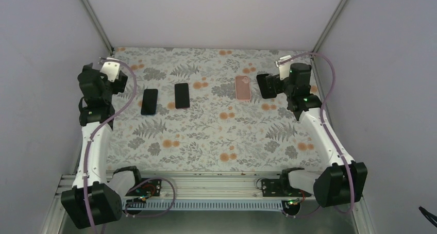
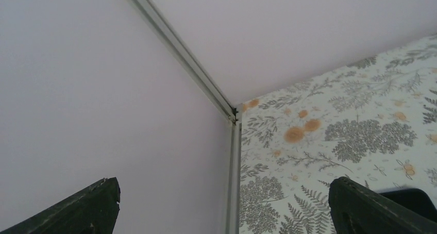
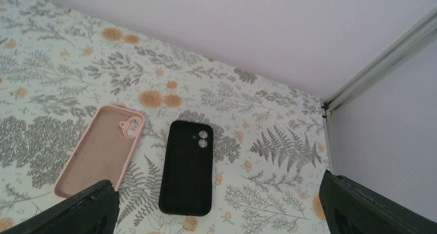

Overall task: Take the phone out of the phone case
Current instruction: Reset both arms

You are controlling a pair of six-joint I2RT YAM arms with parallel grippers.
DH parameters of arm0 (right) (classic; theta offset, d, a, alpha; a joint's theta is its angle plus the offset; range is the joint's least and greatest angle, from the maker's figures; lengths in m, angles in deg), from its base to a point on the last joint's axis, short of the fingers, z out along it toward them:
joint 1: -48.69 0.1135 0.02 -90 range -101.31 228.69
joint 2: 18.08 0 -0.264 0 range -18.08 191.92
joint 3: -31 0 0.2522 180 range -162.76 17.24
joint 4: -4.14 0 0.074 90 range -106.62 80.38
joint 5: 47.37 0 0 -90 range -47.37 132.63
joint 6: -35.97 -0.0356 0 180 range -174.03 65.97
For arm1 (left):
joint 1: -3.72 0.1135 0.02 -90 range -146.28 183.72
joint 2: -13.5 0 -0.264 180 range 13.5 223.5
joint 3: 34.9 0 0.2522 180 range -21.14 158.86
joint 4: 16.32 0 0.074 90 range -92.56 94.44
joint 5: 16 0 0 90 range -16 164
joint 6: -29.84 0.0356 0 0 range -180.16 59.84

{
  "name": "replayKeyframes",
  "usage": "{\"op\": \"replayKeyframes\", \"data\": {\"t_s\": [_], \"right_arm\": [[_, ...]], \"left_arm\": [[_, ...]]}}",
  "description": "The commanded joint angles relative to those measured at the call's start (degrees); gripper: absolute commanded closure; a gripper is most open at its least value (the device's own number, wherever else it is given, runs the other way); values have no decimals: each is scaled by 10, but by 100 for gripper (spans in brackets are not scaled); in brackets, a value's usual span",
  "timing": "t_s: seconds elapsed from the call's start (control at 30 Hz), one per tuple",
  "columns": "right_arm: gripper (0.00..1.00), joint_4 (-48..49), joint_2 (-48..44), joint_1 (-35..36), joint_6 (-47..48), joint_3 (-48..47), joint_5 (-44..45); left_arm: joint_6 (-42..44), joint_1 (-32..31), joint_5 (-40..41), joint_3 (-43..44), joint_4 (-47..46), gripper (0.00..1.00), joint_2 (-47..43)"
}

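Note:
Two black phones lie screen-up at the left middle of the floral mat, one point(image 1: 149, 101) further left and one point(image 1: 181, 95) with a thin pale rim. An empty pink case point(image 1: 242, 87) lies hollow side up; it also shows in the right wrist view point(image 3: 98, 151). Just right of it lies a black case point(image 3: 186, 167), hollow side up, with two round camera holes; no phone is inside. My right gripper point(image 1: 286, 84) point(image 3: 215, 180) is open and empty, raised near these cases. My left gripper point(image 1: 105, 79) point(image 2: 224, 185) is open and empty, facing the back-left corner.
Pale walls with metal corner posts point(image 2: 232, 115) point(image 3: 330, 102) close in the mat on three sides. A dark object point(image 2: 412, 197) peeks out behind my left gripper's right finger. A metal rail point(image 1: 216, 185) runs along the near edge between the arm bases.

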State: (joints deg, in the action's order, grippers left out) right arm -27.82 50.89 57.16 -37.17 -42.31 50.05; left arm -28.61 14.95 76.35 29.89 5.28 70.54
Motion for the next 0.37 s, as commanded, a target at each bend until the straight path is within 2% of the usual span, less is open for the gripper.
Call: {"op": "replayKeyframes", "data": {"t_s": [0.0,0.13,0.33], "right_arm": [[0,98,-39,-5,-24,25,29],[0,120,-34,-4,-18,48,49],[0,122,-7,-4,-15,53,55]], "left_arm": [[-59,20,-25,-14,-29,0,7],[-60,20,-39,-46,-38,0,5],[-70,20,-55,-45,-25,0,4]]}}
